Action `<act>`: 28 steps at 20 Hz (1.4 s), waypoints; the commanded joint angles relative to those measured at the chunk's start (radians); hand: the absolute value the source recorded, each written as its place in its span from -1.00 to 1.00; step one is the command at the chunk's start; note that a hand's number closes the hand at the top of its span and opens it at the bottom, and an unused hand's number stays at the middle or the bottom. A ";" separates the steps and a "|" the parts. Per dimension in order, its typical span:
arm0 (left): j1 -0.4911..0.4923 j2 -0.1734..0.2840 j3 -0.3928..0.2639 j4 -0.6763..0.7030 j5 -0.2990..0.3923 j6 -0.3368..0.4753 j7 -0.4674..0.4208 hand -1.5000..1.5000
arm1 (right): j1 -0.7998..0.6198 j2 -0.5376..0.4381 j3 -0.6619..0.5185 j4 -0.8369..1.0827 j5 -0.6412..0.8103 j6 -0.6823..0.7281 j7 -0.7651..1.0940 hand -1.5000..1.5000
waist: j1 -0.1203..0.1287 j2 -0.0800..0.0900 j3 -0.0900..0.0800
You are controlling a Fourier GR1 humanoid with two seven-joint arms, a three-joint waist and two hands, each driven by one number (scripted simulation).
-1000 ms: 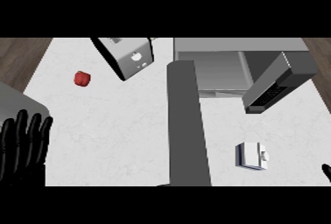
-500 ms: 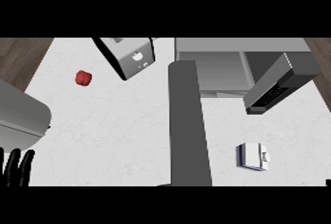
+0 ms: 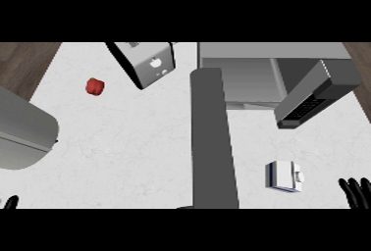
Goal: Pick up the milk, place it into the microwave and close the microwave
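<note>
**Milk waits on the counter as I line up my reach**

The milk [image 3: 284, 176] lies on the white counter [image 3: 130, 147], near and to the right, apart from everything else. Only the fingertips of my right hand [image 3: 356, 192] show at the near right edge, just right of the carton; they look straight and hold nothing. My left hand [image 3: 10, 202] is a sliver at the near left corner, and I cannot tell how its fingers stand. The microwave [image 3: 246, 78] sits far right with its door [image 3: 315, 95] swung open. By my reading I am at the first step: the pick-up is not yet made. Next, my right hand must come in over the carton, curl round it, lift it, then carry it away to the open cavity. A red item [image 3: 95, 87] lies far left.
</note>
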 commanded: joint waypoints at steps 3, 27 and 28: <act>0.067 0.034 0.100 0.004 0.069 -0.071 -0.053 -1.00 | -0.131 0.014 0.003 0.164 0.117 -0.053 -0.029 -1.00 | 0.004 0.001 0.000; 0.197 -0.043 0.072 0.018 0.022 -0.195 -0.170 -1.00 | -0.509 -0.054 -0.147 0.919 0.239 -0.202 -0.341 -1.00 | 0.006 0.003 0.001; 0.220 -0.028 0.161 0.047 0.072 -0.263 -0.206 -1.00 | -0.513 -0.091 -0.167 0.914 0.216 -0.164 -0.318 -1.00 | 0.005 0.002 0.001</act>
